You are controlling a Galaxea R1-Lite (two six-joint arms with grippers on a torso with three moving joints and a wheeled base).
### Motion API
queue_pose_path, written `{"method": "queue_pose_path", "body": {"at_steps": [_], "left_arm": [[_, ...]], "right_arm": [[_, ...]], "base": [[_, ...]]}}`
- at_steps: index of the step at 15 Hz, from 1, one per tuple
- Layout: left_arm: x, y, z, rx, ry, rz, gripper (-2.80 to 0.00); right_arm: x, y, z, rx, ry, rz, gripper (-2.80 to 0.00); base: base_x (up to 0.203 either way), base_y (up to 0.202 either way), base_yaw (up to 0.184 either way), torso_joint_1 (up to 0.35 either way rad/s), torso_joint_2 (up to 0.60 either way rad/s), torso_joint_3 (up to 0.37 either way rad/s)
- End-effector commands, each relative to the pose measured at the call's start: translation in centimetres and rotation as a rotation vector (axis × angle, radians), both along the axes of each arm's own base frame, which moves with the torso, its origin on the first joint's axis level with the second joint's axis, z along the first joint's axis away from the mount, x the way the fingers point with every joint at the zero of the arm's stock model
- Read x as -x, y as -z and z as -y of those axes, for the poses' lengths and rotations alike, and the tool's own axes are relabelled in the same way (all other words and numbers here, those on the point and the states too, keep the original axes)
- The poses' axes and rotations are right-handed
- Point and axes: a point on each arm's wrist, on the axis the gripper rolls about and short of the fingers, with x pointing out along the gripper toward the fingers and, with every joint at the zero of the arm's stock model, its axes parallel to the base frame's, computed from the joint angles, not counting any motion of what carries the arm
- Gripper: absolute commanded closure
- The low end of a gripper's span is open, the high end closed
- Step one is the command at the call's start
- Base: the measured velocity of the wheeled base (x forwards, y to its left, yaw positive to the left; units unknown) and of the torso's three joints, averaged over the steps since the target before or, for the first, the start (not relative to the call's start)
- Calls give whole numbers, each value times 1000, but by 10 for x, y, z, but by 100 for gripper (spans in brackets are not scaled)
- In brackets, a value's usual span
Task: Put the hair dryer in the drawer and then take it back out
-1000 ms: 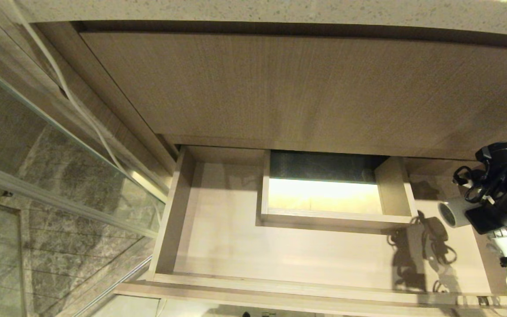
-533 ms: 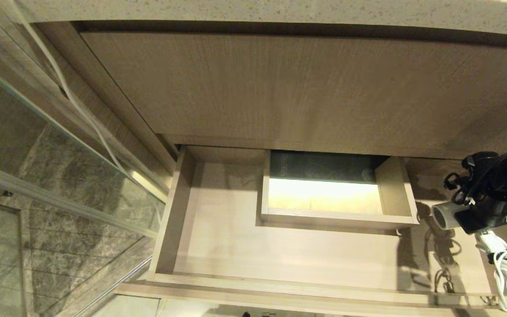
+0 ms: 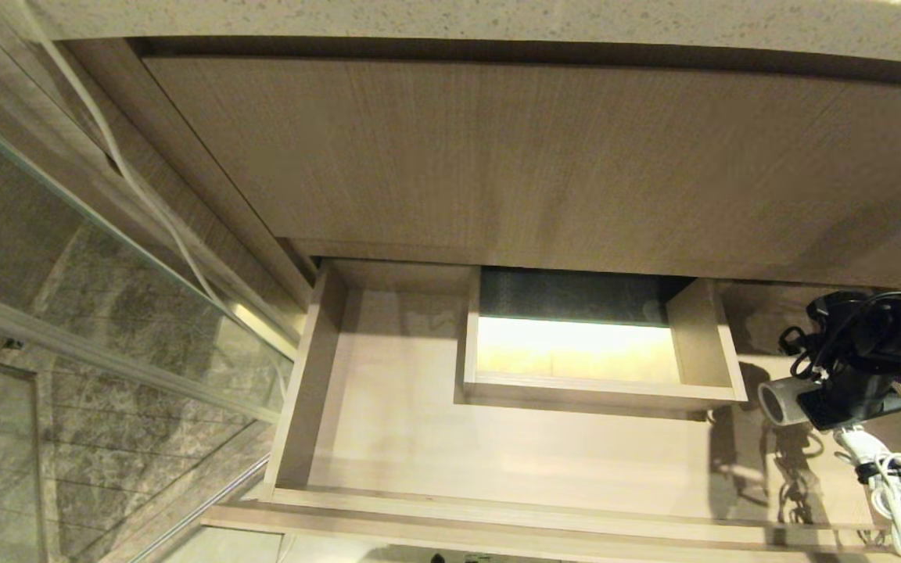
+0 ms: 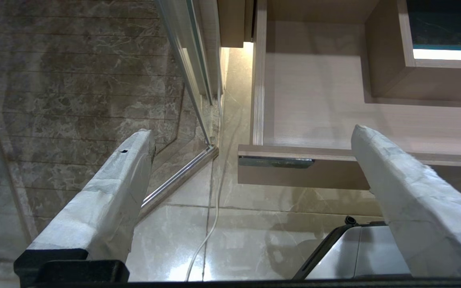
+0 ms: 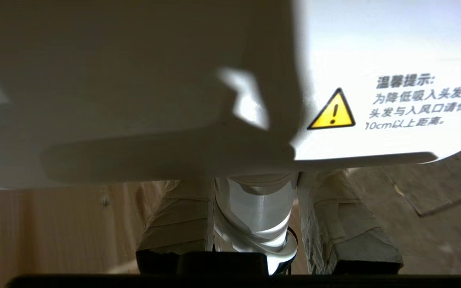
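Right gripper (image 3: 849, 403) clamped on white hair dryer (image 3: 780, 400) above right end of open drawer (image 3: 388, 438); left gripper (image 4: 250, 168) spread apart, empty

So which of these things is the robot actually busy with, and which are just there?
Part of the job:
- hair dryer, held in the right hand over the drawer's right end
- its white cord, dangling below
- open drawer

Just there:
- left hand, open and holding nothing, over the floor
- glass door
- stone countertop
- tall wooden panel
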Motion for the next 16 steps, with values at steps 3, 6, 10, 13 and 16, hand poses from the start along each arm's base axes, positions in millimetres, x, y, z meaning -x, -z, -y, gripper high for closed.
{"method": "queue_pose_path", "body": {"at_steps": [3,6,10,13,16], "left_arm": [[0,0,0,0,0,0,-280],[0,0,0,0,0,0,-280],[0,0,0,0,0,0,-280],[0,0,0,0,0,0,-280],[0,0,0,0,0,0,-280]], "right_arm": [[-12,31,3,-8,-4,-33,0],[-26,43,7,-6,-6,-21,0],[-36,55,9,-9,-9,-21,0],[-41,67,9,-13,-16,-27,0],[-46,69,10,-12,-26,-29,0]], "base": [[0,0,0,0,0,0],[0,0,0,0,0,0],[0,0,0,0,0,0],[0,0,0,0,0,0],[0,0,0,0,0,0]]}}
